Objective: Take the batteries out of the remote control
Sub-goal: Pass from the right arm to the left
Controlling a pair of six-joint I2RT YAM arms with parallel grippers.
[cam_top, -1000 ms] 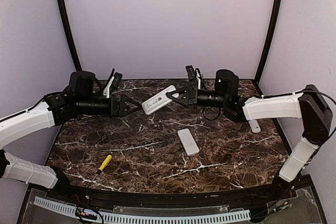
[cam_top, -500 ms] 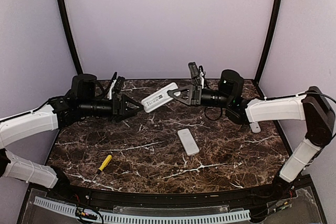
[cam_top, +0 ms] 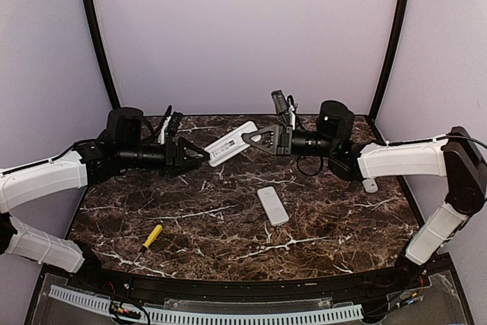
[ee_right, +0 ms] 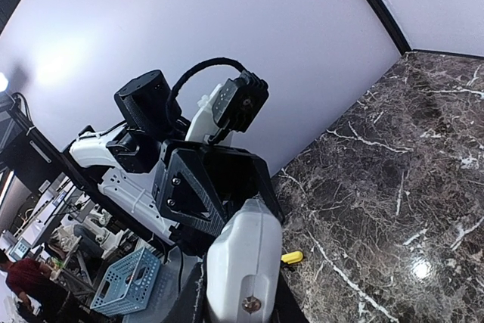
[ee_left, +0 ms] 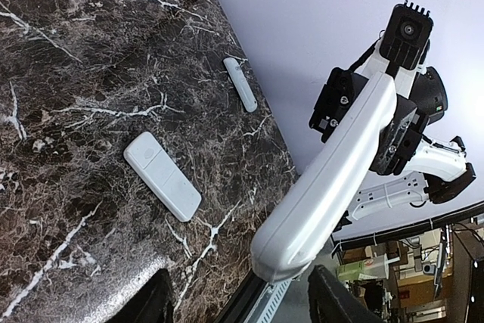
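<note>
White remote (cam_top: 231, 143) aloft, right tool (cam_top: 249, 138) clamped on its end, left tool (cam_top: 204, 156) spread open at other end

Remote control (cam_top: 230, 143): a slim white bar, was held in mid-air and tilted, its higher end clamped in the right gripper (cam_top: 248, 137). A darker patch near its lower end was a printed label; whether batteries sat inside could not be told.

room: pale purple walls (cam_top: 243, 36) are standing along the far and side edges of the desk (cam_top: 228, 218) | top: dark marble is shining with white lines | far corners: black poles (cam_top: 97, 36) are going up
</note>
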